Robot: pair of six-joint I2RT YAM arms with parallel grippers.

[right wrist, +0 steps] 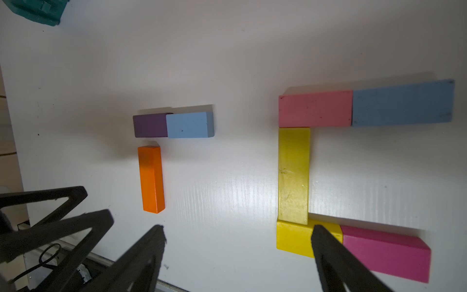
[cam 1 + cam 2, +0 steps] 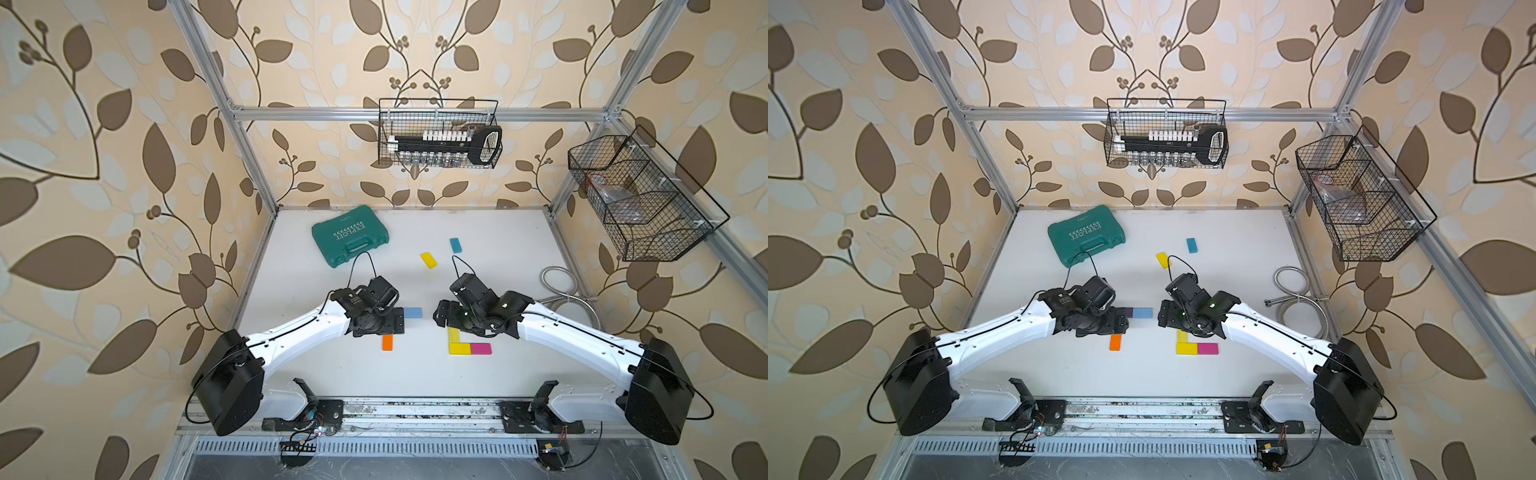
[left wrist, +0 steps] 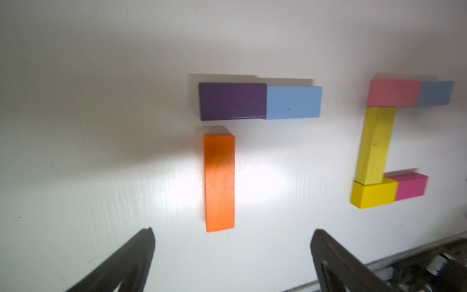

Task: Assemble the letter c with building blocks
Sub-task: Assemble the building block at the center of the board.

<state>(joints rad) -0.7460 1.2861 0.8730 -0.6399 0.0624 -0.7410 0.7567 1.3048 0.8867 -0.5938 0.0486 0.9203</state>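
— Where's the orange block [image 3: 219,183]?
— Lying flat, just robot-side of the purple block [image 3: 232,101], a sliver apart. The left gripper [image 3: 233,233] gapes wide, empty; the right gripper [image 1: 238,230] likewise.
— Next?
— I'd grip the orange block with the left gripper and butt it squarely against the purple block.

The white table top [image 3: 101,177] looked smooth and shiny. The long yellow painted wooden block [image 3: 375,144] showed grain. Touching that yellow block's end, the flat pink block [image 1: 316,108] looked dull and scuffed. The long orange block [image 3: 219,182] looked smooth.
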